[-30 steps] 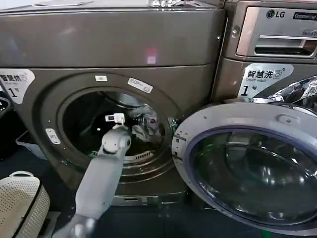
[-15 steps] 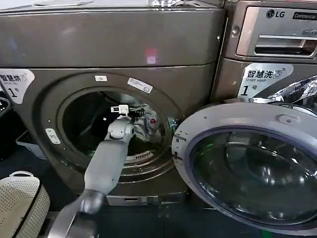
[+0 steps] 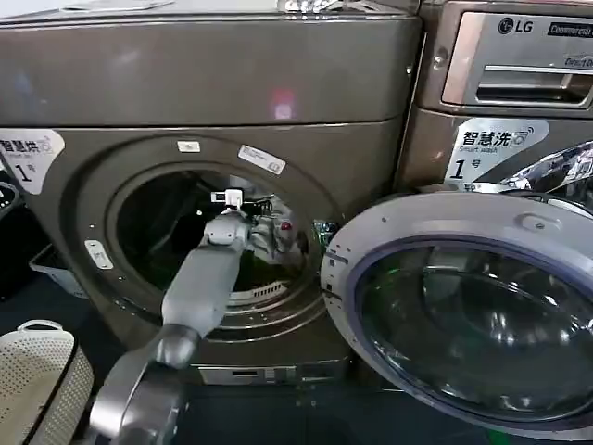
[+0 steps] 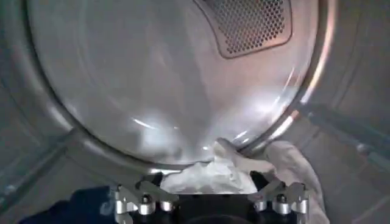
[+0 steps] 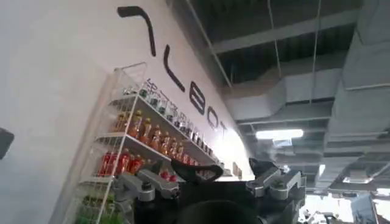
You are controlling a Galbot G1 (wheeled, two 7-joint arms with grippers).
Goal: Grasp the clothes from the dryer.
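My left gripper reaches inside the dryer through its round opening, fingers spread apart around the whitish clothes at the drum's bottom. My right gripper waits open, pointing at a shelf of bottles.

Head cam: high, facing fwd and down at the bronze-grey front-loading dryer, its round porthole mid-frame at moderate range, with the grey jointed left arm reaching in. Left wrist cam: inside the drum, very close, facing the shiny steel back wall over the whitish-grey crumpled clothes (both views share this drum interior). Right wrist cam: tilted up, facing a white wall, a white wire shelf of bottles and ceiling ducts; no overlap w/ the others.
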